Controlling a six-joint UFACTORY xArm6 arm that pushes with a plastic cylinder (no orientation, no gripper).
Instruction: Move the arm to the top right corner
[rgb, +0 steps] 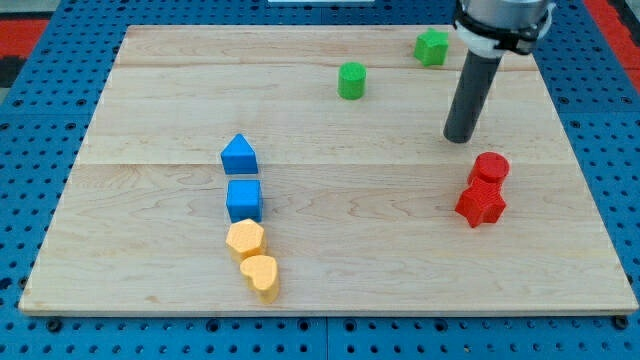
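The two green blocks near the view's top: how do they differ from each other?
The green cylinder is round, while the green star-like block has an angular outline. The cylinder sits lower and further to the view's left; the star-like block lies nearer the top right corner and nearer my tip. Both are green and stand untouched.

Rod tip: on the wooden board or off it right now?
On it. My tip rests on the wooden board, above the red cylinder block, short of the top right corner.
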